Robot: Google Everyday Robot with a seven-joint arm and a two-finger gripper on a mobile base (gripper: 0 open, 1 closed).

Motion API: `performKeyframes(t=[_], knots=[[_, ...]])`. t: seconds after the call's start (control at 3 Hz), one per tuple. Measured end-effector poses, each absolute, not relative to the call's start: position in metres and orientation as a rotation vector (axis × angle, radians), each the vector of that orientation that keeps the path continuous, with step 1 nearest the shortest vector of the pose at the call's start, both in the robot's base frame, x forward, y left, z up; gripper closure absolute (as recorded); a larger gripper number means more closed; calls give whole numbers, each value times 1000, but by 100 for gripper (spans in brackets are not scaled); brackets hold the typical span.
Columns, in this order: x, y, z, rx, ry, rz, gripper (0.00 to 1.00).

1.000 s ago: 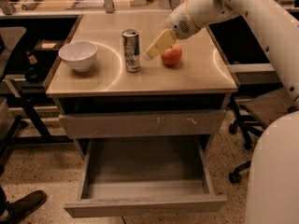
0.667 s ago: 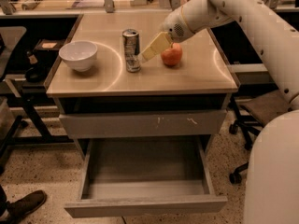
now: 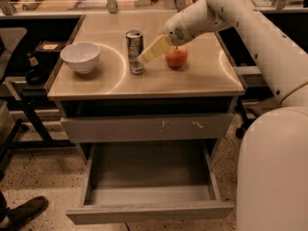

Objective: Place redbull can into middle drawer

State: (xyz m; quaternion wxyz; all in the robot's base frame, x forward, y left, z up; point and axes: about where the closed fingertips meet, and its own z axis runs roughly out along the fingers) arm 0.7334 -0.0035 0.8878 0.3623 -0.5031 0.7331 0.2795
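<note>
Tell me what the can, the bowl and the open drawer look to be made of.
The redbull can: metal, likely aluminium, given its shiny silver top and glinting body.
The bowl: white, smooth and glossy, so probably ceramic, possibly plastic.
The middle drawer: flat matte grey panels, perhaps painted metal or laminate.
The gripper is at the can, between it and the apple.

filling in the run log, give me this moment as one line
gripper: at redbull can, on its apple side | redbull can: upright on tabletop | middle drawer: open, can not yet inside
</note>
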Motion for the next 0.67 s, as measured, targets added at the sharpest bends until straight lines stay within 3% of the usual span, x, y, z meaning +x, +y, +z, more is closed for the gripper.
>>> performKeyframes(t=[0.67], knots=[[733,25,901,-1313,1812,752,0]])
